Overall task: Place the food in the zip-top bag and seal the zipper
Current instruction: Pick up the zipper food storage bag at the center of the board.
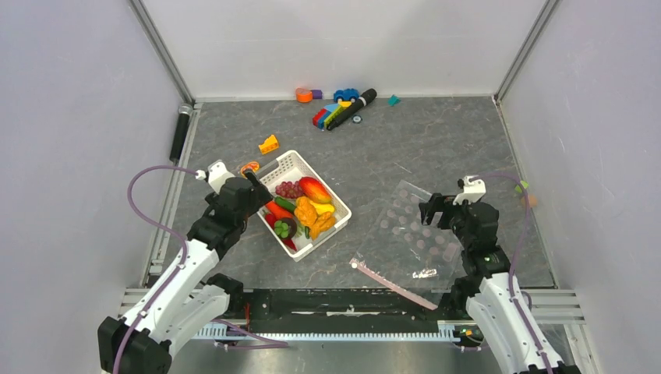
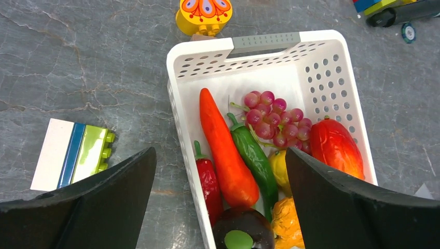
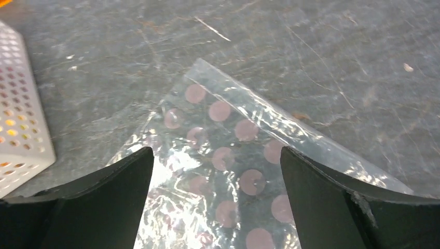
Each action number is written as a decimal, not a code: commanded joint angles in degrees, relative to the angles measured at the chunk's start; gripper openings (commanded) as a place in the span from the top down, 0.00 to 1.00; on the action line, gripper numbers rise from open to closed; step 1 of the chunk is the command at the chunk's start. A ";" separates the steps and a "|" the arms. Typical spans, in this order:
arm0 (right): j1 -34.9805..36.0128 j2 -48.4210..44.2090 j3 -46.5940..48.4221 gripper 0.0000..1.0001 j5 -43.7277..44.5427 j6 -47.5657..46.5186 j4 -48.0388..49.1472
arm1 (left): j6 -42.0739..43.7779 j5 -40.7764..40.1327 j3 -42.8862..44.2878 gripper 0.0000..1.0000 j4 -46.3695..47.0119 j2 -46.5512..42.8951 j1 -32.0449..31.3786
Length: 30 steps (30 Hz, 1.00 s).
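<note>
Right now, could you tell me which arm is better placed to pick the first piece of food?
Left, I'd judge. The left jaws stand open directly above the food in the white basket, whereas the right jaws hang open over the zip-top bag, apart from the basket.

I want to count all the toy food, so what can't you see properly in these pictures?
Top view: the zipper is too small to tell whether it's shut.
Left wrist view: the mangosteen and the orange food beside it are cut off by the bottom edge and the jaws.
Right wrist view: the zip-top bag runs off the bottom edge, zipper out of frame.
</note>
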 commanded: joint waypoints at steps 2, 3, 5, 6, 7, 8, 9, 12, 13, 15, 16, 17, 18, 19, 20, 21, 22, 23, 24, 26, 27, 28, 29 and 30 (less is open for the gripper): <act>-0.02 -2.57 -1.52 0.02 -16.54 -1.61 3.98 | -1.73 1.23 1.91 0.00 4.28 -1.66 -0.04; 0.05 -1.89 -2.31 0.02 -25.48 -1.86 7.57 | -1.41 1.27 1.80 0.00 5.00 -1.68 -0.03; 1.68 1.66 -1.82 0.02 -37.29 -2.63 9.69 | -0.51 0.87 2.32 0.00 5.20 -1.35 -0.04; 3.43 4.37 -0.51 0.02 -36.81 -3.49 7.01 | -0.17 0.47 2.70 0.00 5.13 -1.20 -0.01; 7.53 6.88 1.73 0.02 -32.21 -5.81 1.85 | 0.19 0.03 2.91 0.00 5.19 -1.18 -0.07; 13.10 9.10 4.12 0.02 -23.51 -7.71 -2.28 | 0.34 -0.45 3.07 0.00 5.19 -1.21 -0.04; 18.41 11.71 5.72 0.02 -16.28 -8.78 -5.29 | 0.41 -0.98 3.04 0.00 5.20 -1.41 -0.05; 31.22 19.20 9.57 0.02 -6.11 -9.88 -8.50 | 1.02 -2.53 2.43 0.00 5.20 -1.94 -0.01; 33.62 20.80 10.62 0.02 -4.51 -9.67 -9.30 | 1.20 -3.21 2.09 0.00 5.04 -2.13 -0.03; 38.70 23.74 12.51 0.02 0.83 -7.92 -11.85 | 1.67 -3.82 1.84 0.00 4.84 -2.53 0.00; 40.48 25.38 13.38 0.02 2.87 -6.69 -13.76 | 1.94 -3.91 1.70 0.00 4.76 -2.75 -0.05; 42.53 26.86 14.44 0.02 4.02 -5.91 -15.77 | 2.17 -4.10 1.55 0.00 4.76 -2.86 -0.05; 44.27 28.54 15.18 0.02 7.19 -4.93 -18.17 | 2.19 -4.43 1.37 0.00 4.88 -3.01 0.00; 46.51 29.89 15.63 0.02 9.89 -3.76 -19.54 | 2.19 -4.74 1.12 0.00 5.00 -3.07 -0.04; 48.19 31.10 15.82 0.02 11.42 -3.07 -20.38 | 2.19 -4.77 0.79 0.00 5.17 -3.06 -0.07; 49.98 32.42 15.97 0.02 12.04 -2.21 -21.23 | 2.19 -4.88 0.49 0.00 5.34 -3.06 -0.03; 51.36 33.36 16.02 0.02 12.18 -1.51 -21.43 | 2.11 -4.96 0.27 0.00 5.45 -2.94 -0.03; 53.07 34.27 15.87 0.02 11.85 -1.41 -21.19 | 2.04 -5.06 0.13 0.00 5.61 -2.83 -0.04; 54.70 34.87 15.89 0.02 12.02 -1.48 -20.92 | 1.94 -5.18 -0.04 0.00 5.85 -2.57 -0.02; 56.84 36.14 16.35 0.02 12.26 -2.11 -20.41 | 2.14 -5.00 0.19 0.00 6.07 -1.94 -0.08; 57.41 36.66 16.53 0.02 12.32 -2.09 -19.77 | 2.26 -4.97 0.46 0.00 6.12 -1.57 0.00; 57.58 37.07 16.34 0.02 11.88 -2.20 -18.67 | 2.37 -5.01 0.67 0.00 6.10 -1.25 -0.06; 57.54 37.56 16.16 0.02 11.23 -2.36 -17.82 | 2.43 -5.13 0.66 0.00 6.12 -1.01 -0.04; 57.59 38.29 16.04 0.02 11.59 -2.28 -17.06 | 2.45 -5.23 0.67 0.00 6.16 -0.78 -0.06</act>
